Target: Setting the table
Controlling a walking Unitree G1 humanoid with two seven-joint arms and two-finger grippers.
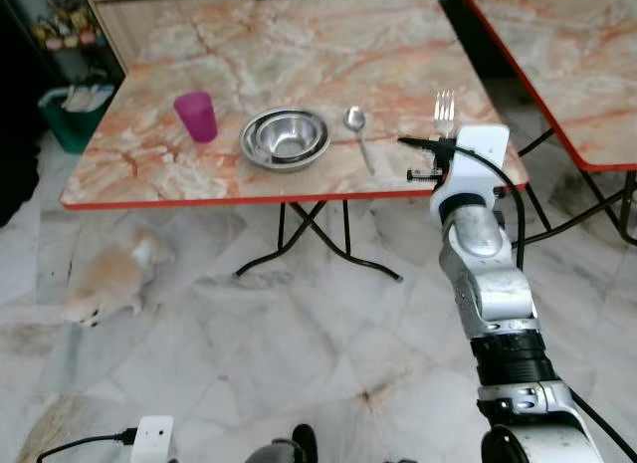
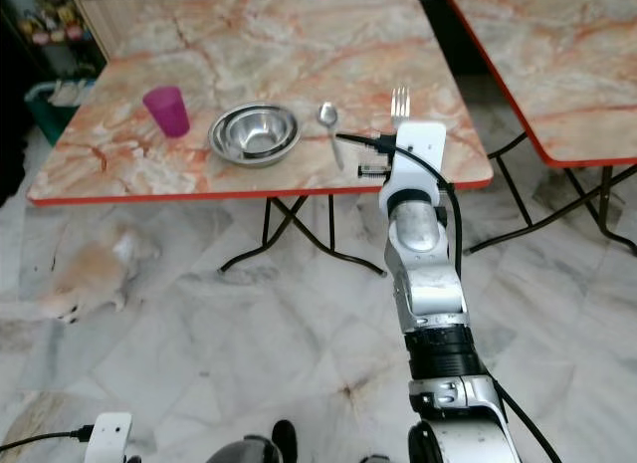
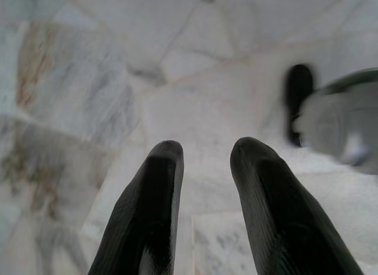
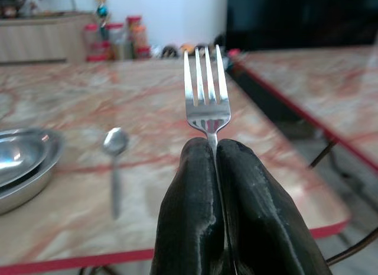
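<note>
A marble-patterned table (image 1: pixel 299 45) carries a steel bowl (image 1: pixel 285 137), a purple cup (image 1: pixel 196 115) and a spoon (image 1: pixel 357 129). The right gripper (image 4: pixel 215 146) pinches a fork (image 4: pixel 205 89) over the table's right edge. The left gripper (image 3: pixel 204 162) hangs parted above the floor.

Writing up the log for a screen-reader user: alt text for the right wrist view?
The right pincer, shut on a silver fork, holds it tines up over a marble-patterned table with a red edge. On the table beyond lie a spoon and a steel bowl.
</note>
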